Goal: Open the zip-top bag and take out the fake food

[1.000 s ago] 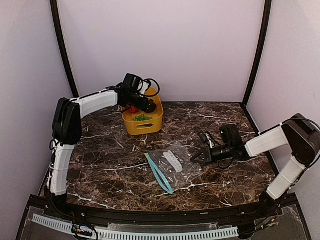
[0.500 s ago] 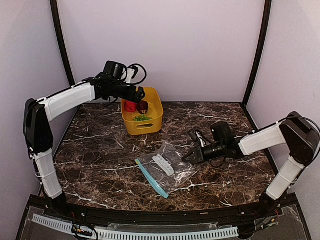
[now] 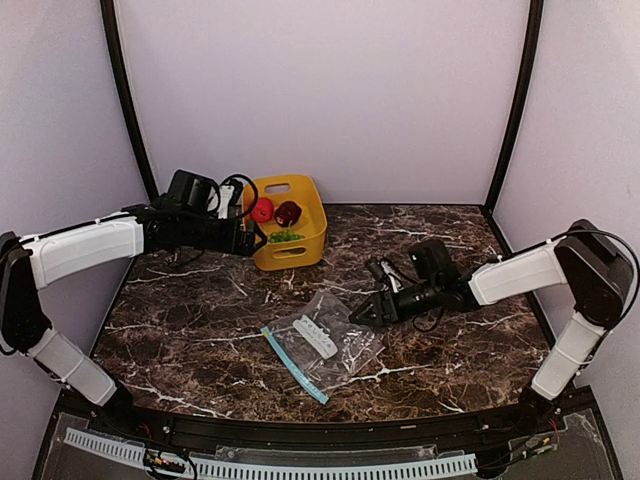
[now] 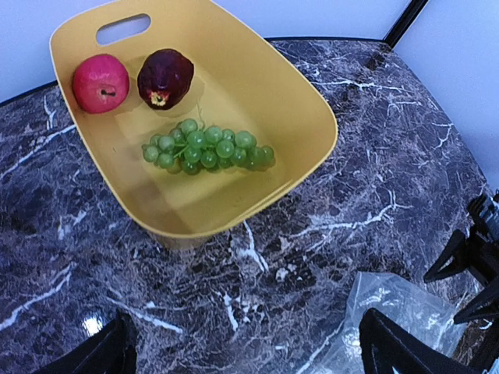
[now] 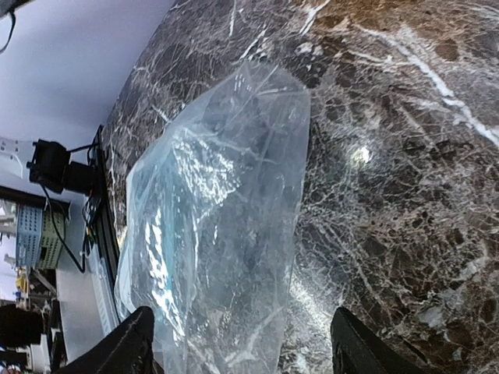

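Left pincer (image 4: 248, 326) is wide open, holding nothing, just left of the yellow bin (image 3: 300, 250) at the upper middle of the top view. All the fake food (image 4: 207, 148) sits in that bin. Right pincer (image 3: 365, 312) is spread open at the right edge of the zip-top bag (image 3: 325, 340), which lies mid-desk (image 3: 200, 330).
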